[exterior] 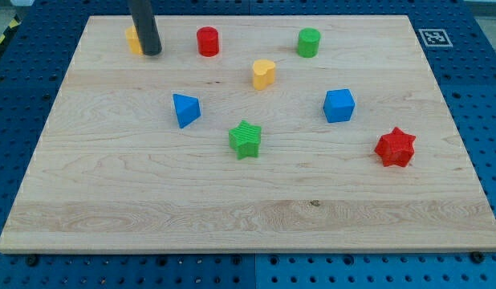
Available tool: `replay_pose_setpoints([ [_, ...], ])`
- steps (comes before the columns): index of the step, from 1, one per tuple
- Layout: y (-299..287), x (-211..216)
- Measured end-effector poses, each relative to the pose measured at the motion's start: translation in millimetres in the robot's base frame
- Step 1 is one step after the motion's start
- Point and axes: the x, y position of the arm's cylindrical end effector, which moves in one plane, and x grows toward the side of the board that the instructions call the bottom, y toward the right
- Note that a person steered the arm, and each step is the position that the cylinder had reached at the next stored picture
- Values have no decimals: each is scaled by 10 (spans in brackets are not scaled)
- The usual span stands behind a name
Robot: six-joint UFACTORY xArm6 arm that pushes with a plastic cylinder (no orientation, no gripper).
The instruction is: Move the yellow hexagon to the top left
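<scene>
The yellow hexagon [133,38] sits near the top left corner of the wooden board [248,217]. It is partly hidden behind my dark rod. My tip [152,52] rests on the board right against the hexagon's right side. A second yellow block, heart-like in shape [264,73], lies to the right of centre top.
A red cylinder [208,41] stands just right of my tip. A green cylinder [308,42] is at the top right. A blue triangle [185,109], green star [245,139], blue cube [339,105] and red star [395,147] lie across the middle.
</scene>
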Motion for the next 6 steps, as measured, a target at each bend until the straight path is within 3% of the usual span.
replay_pose_setpoints([
  [2,-152,224],
  [3,-152,156],
  [5,-152,-374],
  [6,-152,-353],
])
